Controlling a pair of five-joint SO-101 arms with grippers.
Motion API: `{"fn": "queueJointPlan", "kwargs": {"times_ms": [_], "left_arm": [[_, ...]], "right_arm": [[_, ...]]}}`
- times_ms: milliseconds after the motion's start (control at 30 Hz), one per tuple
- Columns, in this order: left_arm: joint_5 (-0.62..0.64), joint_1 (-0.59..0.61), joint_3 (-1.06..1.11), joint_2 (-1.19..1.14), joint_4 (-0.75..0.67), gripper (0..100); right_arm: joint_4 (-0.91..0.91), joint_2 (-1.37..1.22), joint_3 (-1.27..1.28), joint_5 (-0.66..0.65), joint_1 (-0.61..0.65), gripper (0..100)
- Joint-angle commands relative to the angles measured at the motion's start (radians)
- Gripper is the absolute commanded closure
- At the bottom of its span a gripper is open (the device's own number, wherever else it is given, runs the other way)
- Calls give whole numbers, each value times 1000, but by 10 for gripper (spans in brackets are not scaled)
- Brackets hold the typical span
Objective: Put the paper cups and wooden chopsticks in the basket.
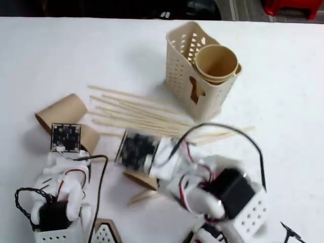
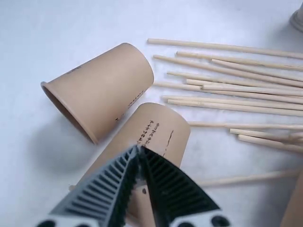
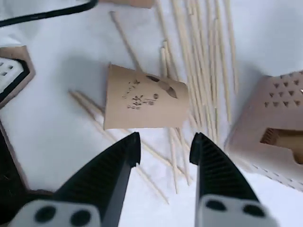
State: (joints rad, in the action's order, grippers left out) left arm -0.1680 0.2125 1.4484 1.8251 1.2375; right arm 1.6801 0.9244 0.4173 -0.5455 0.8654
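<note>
Cream plastic basket [image 1: 195,76]: perforated, upright on the white desk [image 1: 50,55], on the far side and right of centre. It holds nested paper cups [image 1: 216,63], mouths up.

Wooden chopsticks [image 1: 136,114]: a loose spread lying flat on the desk, running leftward from the foot of the basket.

First loose cup [image 1: 61,111]: brown paper, on its side near the left end of the chopsticks.

Second loose cup [image 1: 90,137]: same kind, on its side just beside the first and nearer the arms.

Left gripper [image 2: 139,150]: fingers pressed together with nothing between them. The tips sit over the side wall of the second loose cup [image 2: 151,130]; contact cannot be told. The first loose cup [image 2: 102,90] lies just beyond.

Third loose cup [image 3: 142,101]: on its side across several chopsticks, near the basket [image 3: 274,127].

Right gripper [image 3: 165,142]: fingers spread and holding nothing, with the tips just short of the third loose cup.
</note>
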Motion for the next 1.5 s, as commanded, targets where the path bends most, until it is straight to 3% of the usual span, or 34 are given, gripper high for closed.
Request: {"fn": "queueJointPlan", "kwargs": {"times_ms": [0, 133, 267, 767, 900, 1033, 1133, 1467], "left_arm": [[-6, 12, -12, 1, -26, 973], [-5, 12, -12, 1, -26, 973], [-5, 12, -12, 1, -26, 973], [-9, 12, -9, 1, -28, 973], [-11, 12, -9, 1, -28, 973], [-11, 12, -8, 1, -28, 973], [-11, 12, -8, 1, -28, 973], [-12, 12, -8, 1, -28, 973]], "right_arm": [[-93, 107, 158, 0, 87, 815], [-248, 176, 388, 0, 134, 806], [-394, 214, 563, 2, 154, 726], [-662, 213, 802, -6, 186, 707], [-737, 219, 853, -23, 82, 728], [-751, 220, 853, -166, -45, 834], [-751, 222, 852, -196, -110, 885], [-742, 417, 760, -183, -268, 890]]}}
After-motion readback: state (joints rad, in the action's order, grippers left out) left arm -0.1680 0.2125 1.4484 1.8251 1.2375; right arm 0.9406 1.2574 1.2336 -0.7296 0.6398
